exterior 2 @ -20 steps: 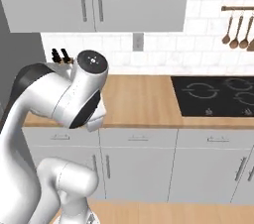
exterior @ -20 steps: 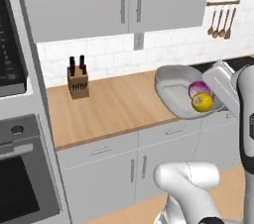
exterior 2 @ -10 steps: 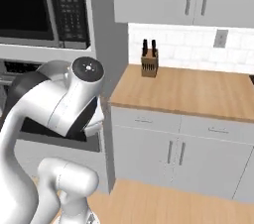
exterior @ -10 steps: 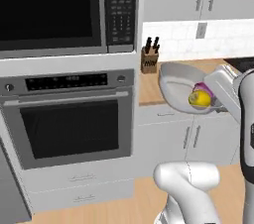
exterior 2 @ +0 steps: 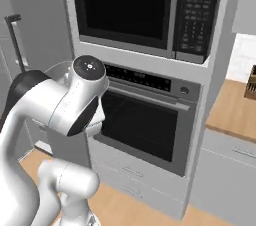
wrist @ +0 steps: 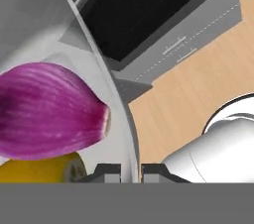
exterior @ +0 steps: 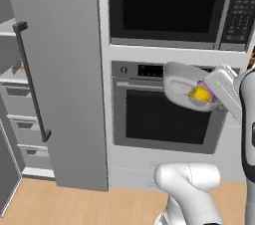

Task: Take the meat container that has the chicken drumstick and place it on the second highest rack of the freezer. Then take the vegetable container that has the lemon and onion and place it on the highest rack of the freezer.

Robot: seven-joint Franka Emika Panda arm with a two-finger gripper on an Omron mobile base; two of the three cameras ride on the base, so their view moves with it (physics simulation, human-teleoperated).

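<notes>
My gripper (wrist: 131,171) pinches the wide grey oval dish's (exterior: 180,85) rim; tilting could roll the round yellow lemon (exterior: 199,93) out.

Vegetable container (exterior: 177,83): grey oval dish, raised rim, held in the air in front of the lower oven, tilted. Pincer (wrist: 131,172) closed on its rim. Lemon (exterior: 199,94), bright yellow, and purple-red onion (wrist: 47,110) lie inside, touching. Freezer (exterior: 55,79) stands at left; its door shows a dark vertical handle.
</notes>
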